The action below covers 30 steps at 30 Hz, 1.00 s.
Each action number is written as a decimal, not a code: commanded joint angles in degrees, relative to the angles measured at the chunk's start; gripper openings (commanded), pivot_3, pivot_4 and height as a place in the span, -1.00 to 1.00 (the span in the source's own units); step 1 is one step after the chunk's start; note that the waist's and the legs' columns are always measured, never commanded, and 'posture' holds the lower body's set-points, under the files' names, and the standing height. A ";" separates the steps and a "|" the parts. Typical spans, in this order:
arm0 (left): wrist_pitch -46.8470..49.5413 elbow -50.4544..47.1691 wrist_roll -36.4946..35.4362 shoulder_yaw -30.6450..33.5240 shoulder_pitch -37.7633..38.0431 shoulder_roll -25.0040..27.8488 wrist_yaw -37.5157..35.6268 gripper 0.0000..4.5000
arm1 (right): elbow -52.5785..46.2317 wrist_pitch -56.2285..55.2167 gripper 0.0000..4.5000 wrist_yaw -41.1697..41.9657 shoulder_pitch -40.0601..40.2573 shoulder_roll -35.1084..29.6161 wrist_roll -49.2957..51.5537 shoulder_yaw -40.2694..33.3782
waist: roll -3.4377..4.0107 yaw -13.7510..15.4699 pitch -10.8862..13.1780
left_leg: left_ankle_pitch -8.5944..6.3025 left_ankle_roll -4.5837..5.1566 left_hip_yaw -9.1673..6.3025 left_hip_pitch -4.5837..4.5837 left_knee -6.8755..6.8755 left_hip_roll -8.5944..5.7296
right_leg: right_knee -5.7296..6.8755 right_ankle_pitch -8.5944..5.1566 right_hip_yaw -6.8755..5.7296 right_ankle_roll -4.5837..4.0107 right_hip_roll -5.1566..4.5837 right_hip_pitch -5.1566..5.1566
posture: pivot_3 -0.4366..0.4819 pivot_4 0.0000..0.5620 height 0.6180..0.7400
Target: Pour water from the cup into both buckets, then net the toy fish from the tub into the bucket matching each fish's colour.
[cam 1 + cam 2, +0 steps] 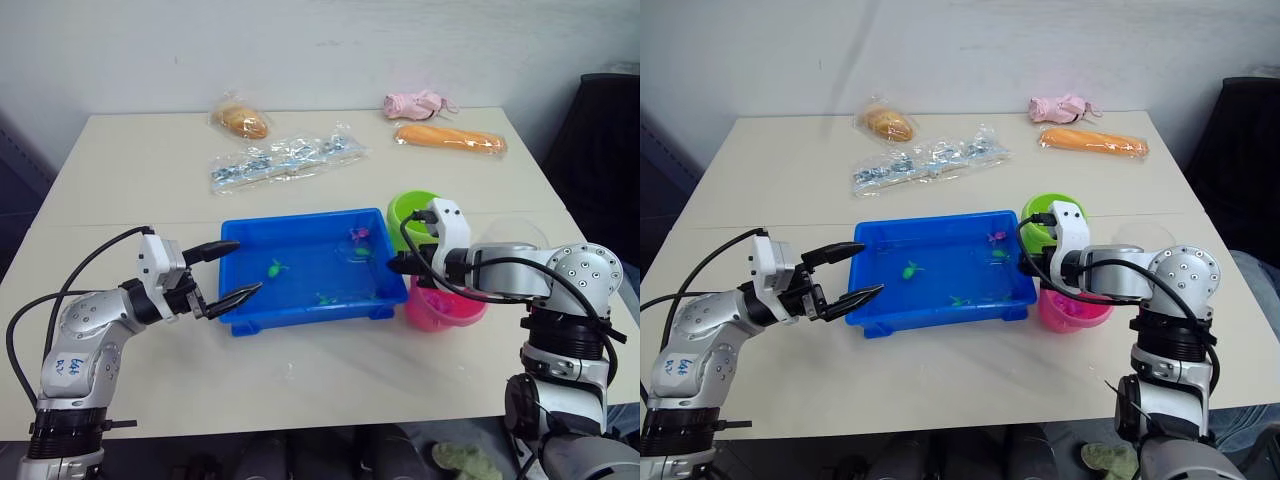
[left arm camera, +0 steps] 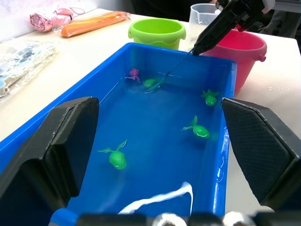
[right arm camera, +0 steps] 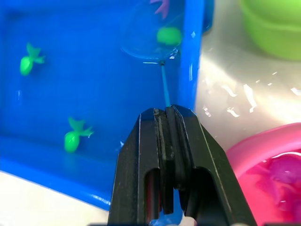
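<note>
Bagged bread roll [image 1: 241, 121], clear packet [image 1: 285, 160], orange bag [image 1: 450, 138], pink cloth [image 1: 416, 102]

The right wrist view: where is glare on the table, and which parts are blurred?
In the right wrist view, white glare streaks lie on the wet table between the tub and the green bucket; the right gripper, shut on the net, looks soft and close, and the pink bucket is blurred too.

Head stereo pair looking down, wrist cameras close, all sharing the tub [image 1: 300, 275]
</note>
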 commanded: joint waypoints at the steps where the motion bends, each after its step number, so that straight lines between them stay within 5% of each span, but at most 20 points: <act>1: -1.16 -0.07 0.02 0.17 -0.17 -0.34 -0.11 0.99 | -4.69 -0.05 -1.00 0.94 -1.14 -1.51 -3.04 0.41 | 0.00 0.01 0.00 | 0.00 0.00 0.00 -0.01 0.00 0.00 | 0.00 0.00 0.00 0.00 0.00 -0.02 | -0.05 -0.47 1.00; 22: -0.13 0.59 -0.19 -0.86 -1.89 0.29 -1.15 0.99 | -28.83 -9.71 -1.00 28.31 11.71 -13.96 -17.07 10.68 | 0.00 0.10 0.00 | -0.01 0.02 -0.04 -0.09 -0.04 -0.01 | -0.10 0.00 -0.04 0.01 0.01 -0.06 | -0.05 -0.47 1.00; 30: 1.29 0.86 -1.13 -2.20 -4.02 0.49 -3.14 0.99 | -35.69 -23.18 -1.00 42.56 22.13 -16.15 -16.63 2.27 | -0.01 0.21 0.01 | -0.02 0.03 -0.03 -0.09 -0.06 -0.02 | -0.15 0.02 -0.03 0.04 0.02 -0.04 | -0.05 -0.47 1.00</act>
